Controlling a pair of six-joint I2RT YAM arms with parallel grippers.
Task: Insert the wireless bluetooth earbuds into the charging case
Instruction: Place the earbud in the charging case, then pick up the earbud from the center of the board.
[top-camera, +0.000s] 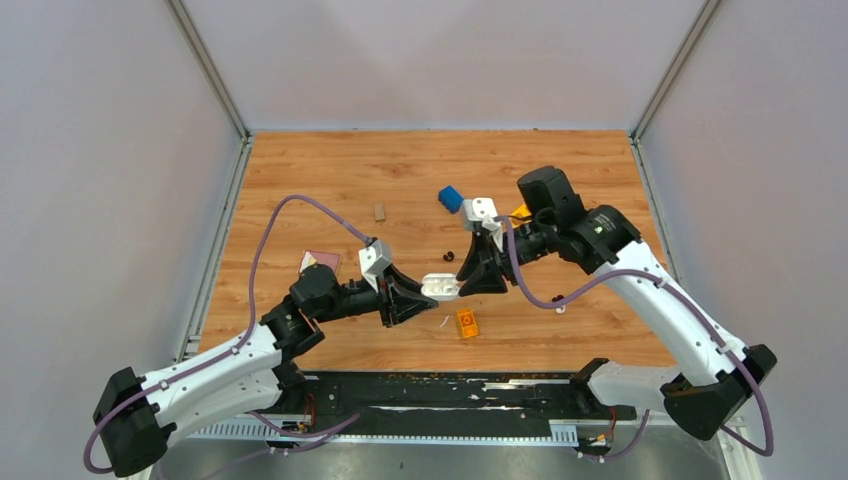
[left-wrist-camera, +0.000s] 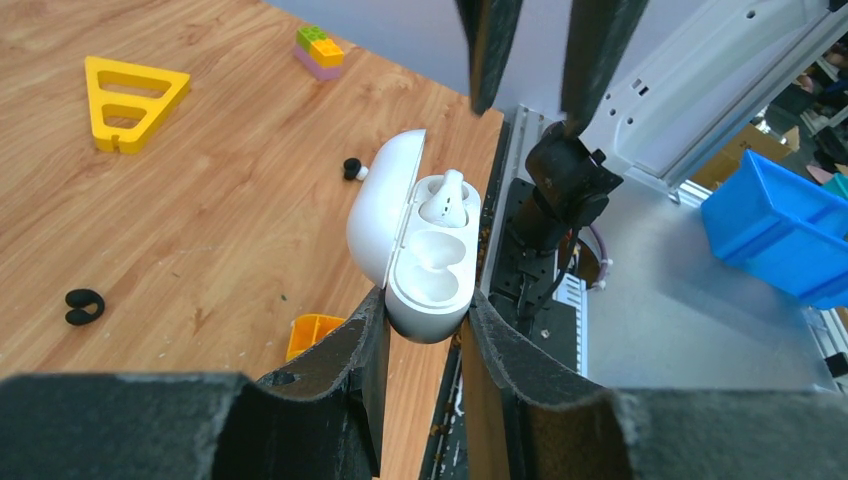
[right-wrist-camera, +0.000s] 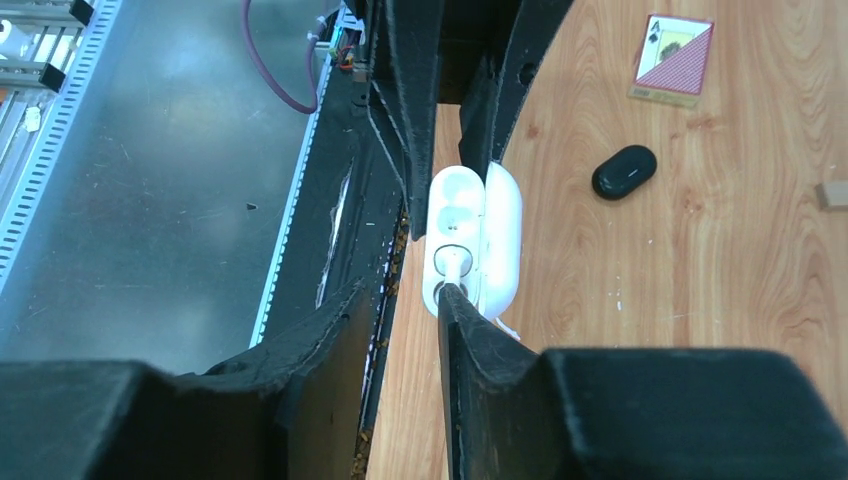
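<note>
The white charging case (left-wrist-camera: 425, 290) is off the table with its lid open, and my left gripper (left-wrist-camera: 424, 300) is shut on its near end. One earbud (left-wrist-camera: 445, 198) sits in the case's far socket; the near socket is bare. A second black-and-white earbud (left-wrist-camera: 352, 168) lies on the wood beyond the case. In the right wrist view, my right gripper (right-wrist-camera: 400, 298) stands open at the case (right-wrist-camera: 500, 225), its fingertips clear of the seated earbud (right-wrist-camera: 452, 262). From above, both grippers (top-camera: 415, 295) (top-camera: 472, 276) meet at the case (top-camera: 440, 288).
An orange block (top-camera: 466, 322) lies just in front of the case. A black oval piece (top-camera: 448, 255) and a blue block (top-camera: 451, 198) lie behind it. Further off are a playing card (top-camera: 320, 262), a small wooden block (top-camera: 379, 211), a yellow triangle (left-wrist-camera: 135, 95) and a toy brick stack (left-wrist-camera: 320, 50).
</note>
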